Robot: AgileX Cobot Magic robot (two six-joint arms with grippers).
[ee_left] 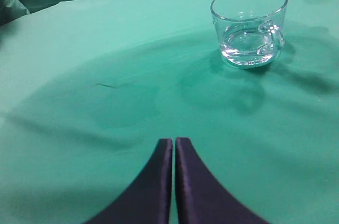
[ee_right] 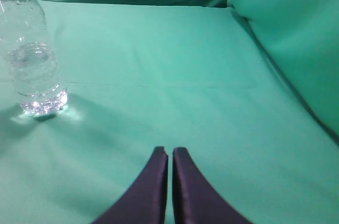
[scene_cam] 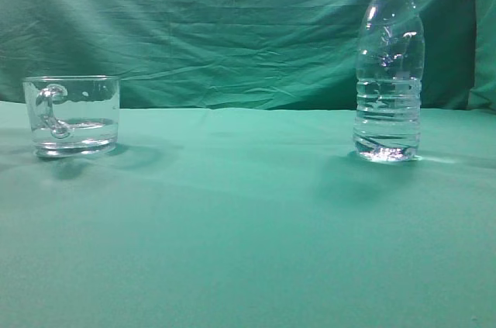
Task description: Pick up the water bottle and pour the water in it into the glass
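The water bottle point(scene_cam: 389, 64) stands upright and uncapped on the right of the green table, clear and ribbed. It also shows at the left edge of the right wrist view point(ee_right: 32, 60). Water point(scene_cam: 386, 146) lies low in the bottle. The glass point(scene_cam: 71, 115), a short clear mug with a handle, stands at the left and holds a little water; it also shows in the left wrist view point(ee_left: 249, 25). My left gripper point(ee_left: 174, 140) is shut and empty, well short of the glass. My right gripper point(ee_right: 169, 151) is shut and empty, to the right of the bottle. Neither gripper shows in the exterior view.
A green cloth covers the table point(scene_cam: 248, 227) and hangs as a backdrop point(scene_cam: 232, 25) behind it. A raised green fold point(ee_right: 296, 38) rises at the right of the right wrist view.
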